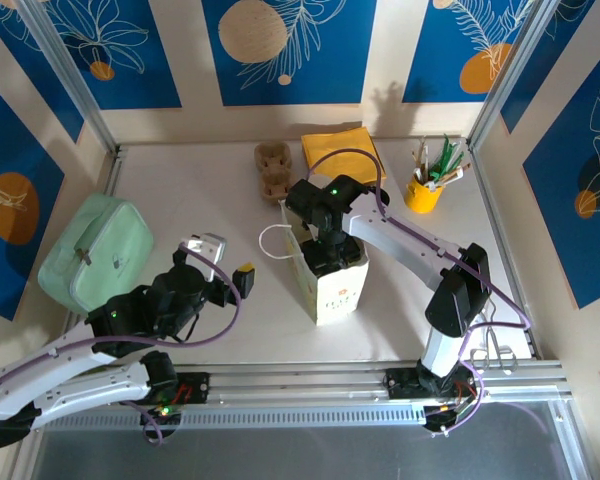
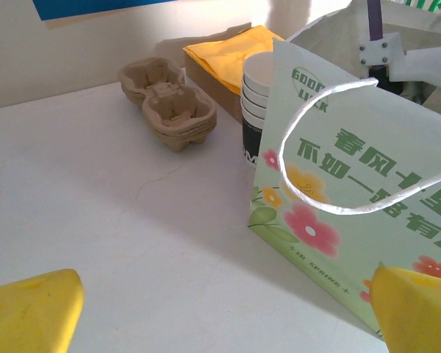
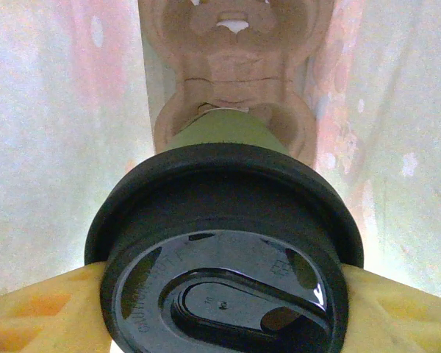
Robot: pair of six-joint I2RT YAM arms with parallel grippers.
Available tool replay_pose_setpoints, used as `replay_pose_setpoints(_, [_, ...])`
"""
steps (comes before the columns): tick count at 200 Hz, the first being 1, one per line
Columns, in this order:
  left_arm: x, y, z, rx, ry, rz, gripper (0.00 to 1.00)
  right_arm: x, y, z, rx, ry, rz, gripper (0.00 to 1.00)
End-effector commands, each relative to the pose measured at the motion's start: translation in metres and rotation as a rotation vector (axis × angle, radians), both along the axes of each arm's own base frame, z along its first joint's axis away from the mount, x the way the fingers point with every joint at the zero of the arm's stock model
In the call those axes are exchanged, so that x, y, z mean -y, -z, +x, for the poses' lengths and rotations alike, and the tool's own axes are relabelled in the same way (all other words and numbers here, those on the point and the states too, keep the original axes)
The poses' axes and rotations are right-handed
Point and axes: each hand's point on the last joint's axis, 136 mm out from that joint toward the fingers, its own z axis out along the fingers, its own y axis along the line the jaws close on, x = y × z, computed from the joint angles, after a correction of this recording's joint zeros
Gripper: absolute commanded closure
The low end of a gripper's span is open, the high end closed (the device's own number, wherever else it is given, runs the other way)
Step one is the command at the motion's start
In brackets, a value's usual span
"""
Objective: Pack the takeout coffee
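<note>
Takeout coffee (image 3: 224, 250), clamped upright in your right gripper (image 3: 220, 316) inside the paper bag (image 1: 340, 295), hangs over the pulp carrier (image 3: 231, 66); left gripper (image 1: 225, 260) gapes.

The left arm (image 1: 65, 365) and right arm (image 1: 405, 242) are clad in white shells joined by black housings — a green light is seen just behind the left gripper (image 2: 220, 312) and the right gripper (image 3: 220, 320). Purple cables (image 1: 345, 153) are looped alongside; yellow fingertips (image 2: 29, 309) are fitted.
</note>
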Motion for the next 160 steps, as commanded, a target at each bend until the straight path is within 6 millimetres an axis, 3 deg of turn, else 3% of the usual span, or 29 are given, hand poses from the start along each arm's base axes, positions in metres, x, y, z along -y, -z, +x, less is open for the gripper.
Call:
replay_pose_setpoints(1, [-0.006, -0.004, 0.004, 0.018, -0.037, -0.029, 0.01, 0.004, -0.016, -0.010, -0.009, 0.027, 0.036, 0.34])
replay_pose_setpoints(160, [-0.006, -0.001, 0.003, 0.010, -0.037, -0.037, 0.01, 0.005, -0.005, -0.012, -0.036, 0.029, 0.013, 0.34])
